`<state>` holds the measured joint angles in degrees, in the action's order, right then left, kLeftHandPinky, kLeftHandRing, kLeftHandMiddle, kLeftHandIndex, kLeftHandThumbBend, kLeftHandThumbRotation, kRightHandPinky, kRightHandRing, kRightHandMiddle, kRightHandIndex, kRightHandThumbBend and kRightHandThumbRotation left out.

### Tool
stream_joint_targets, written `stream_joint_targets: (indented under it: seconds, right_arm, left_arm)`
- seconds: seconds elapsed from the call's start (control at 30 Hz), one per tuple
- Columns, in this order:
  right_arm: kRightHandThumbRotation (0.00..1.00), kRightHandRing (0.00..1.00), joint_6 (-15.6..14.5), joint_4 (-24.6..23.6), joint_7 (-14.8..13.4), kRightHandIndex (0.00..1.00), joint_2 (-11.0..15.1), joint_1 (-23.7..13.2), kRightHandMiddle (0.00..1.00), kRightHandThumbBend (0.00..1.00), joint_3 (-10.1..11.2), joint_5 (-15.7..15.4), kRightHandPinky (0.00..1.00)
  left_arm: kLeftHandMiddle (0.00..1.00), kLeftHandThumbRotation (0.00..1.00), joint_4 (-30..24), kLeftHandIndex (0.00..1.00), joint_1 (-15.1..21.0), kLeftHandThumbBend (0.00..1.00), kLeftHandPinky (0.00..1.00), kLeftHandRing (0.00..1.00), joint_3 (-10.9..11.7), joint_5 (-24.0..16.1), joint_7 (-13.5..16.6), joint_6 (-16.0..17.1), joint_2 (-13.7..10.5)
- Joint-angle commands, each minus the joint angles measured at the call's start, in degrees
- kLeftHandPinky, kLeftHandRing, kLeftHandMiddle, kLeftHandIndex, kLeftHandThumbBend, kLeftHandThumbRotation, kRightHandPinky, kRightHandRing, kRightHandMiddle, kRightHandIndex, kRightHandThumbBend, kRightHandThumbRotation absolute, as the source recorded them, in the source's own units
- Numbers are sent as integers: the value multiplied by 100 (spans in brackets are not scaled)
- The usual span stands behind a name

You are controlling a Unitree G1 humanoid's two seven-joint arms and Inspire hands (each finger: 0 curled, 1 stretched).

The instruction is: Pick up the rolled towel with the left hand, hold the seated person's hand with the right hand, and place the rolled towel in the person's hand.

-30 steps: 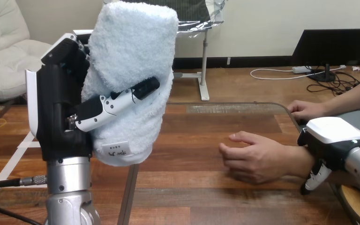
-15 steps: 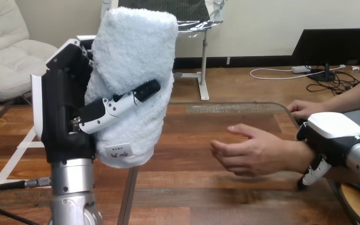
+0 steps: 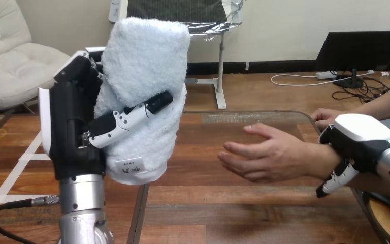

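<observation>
A pale blue rolled towel (image 3: 144, 91) stands upright in my left hand (image 3: 78, 127), high above the table at the view's left, with the thumb curled across its front. At the right, the person's hand (image 3: 269, 157) is held out thumb up and open, fingers pointing left toward the towel. My right hand (image 3: 358, 145) is wrapped round the person's wrist, with one finger showing under it. A gap of bare table lies between the towel and the person's fingertips.
The person's other hand (image 3: 330, 118) rests on the wooden table (image 3: 223, 203) at its far right edge. A small white tag hangs at the towel's lower end.
The person's hand, held at the wrist by my right hand, has risen and moved left toward the towel, opening more. My left hand with the towel has shifted slightly right.
</observation>
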<state>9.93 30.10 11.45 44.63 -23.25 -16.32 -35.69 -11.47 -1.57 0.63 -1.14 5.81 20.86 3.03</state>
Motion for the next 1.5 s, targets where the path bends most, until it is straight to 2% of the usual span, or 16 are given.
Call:
stream_joint_targets:
  seconds: [0.0,0.4,0.6,1.0,1.47]
  right_arm:
    - [17,24,-162,-216,47,35,-27,-74,31,86,275,229,18]
    - [19,27,-207,-455,240,37,52,-82,33,87,447,423,21]
    - [20,30,-324,-621,354,39,68,-61,36,89,517,522,24]
    - [19,34,-343,-754,401,43,81,-43,40,92,556,521,28]
    - [17,35,-339,-800,387,43,19,-53,41,93,600,581,30]
  left_arm:
    - [27,0,112,37,587,56,15,21,-64,-123,33,205,59]
    - [28,0,488,37,740,55,15,21,-53,-176,114,296,96]
    - [28,0,686,37,822,56,16,22,-61,-227,141,398,85]
    - [28,0,1100,37,1024,54,16,22,-82,-211,121,552,90]
    - [28,0,1927,37,1488,53,16,22,-53,-107,146,870,135]
